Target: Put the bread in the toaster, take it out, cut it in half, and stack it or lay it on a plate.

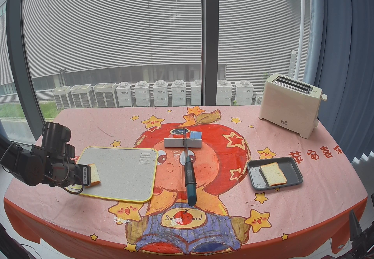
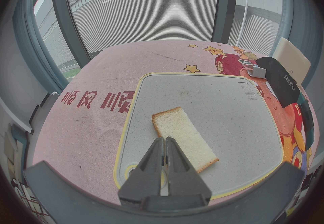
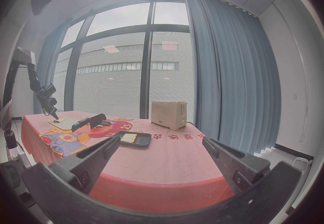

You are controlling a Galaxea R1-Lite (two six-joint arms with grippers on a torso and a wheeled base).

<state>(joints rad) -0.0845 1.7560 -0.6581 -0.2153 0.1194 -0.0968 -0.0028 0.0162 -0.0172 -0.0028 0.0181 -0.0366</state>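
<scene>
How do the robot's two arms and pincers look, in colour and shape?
Left arm: black, rounded segments, thin black cable looping underneath. Left pincer: dark grey tapered wedge fingers. Right pincer: same dark grey, angular fingers with small screws.

Large window [image 1: 117, 30], blue curtain [image 1: 346, 45]

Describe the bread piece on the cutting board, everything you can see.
The rectangular half slice of white bread has a pale crumb and thin brown crust. It lies flat near the left edge of the grey, yellow-rimmed cutting board. The left gripper, jaws shut, sits at one edge; contact is unclear.
</scene>
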